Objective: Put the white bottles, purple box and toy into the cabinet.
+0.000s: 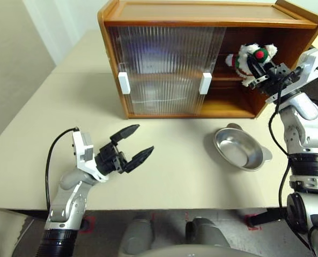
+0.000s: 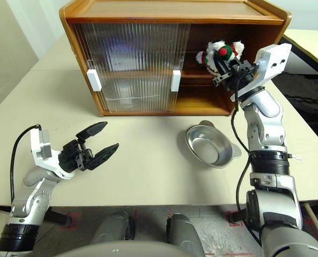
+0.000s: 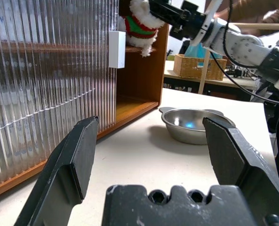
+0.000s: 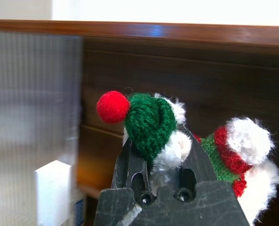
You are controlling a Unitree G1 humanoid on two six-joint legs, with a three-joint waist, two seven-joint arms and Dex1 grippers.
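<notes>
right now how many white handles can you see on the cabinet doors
2. One white handle sits at the left edge of the ribbed doors, the other white handle at their right edge, beside the cabinet opening.

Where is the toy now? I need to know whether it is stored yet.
The toy is pinched in the right gripper, at the cabinet's open right side by its shelf, above the steel bowl.

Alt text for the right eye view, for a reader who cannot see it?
The right gripper holds the toy at the open right side of the cabinet, level with its inner shelf. A steel bowl sits on the table; the left gripper hovers open.
</notes>
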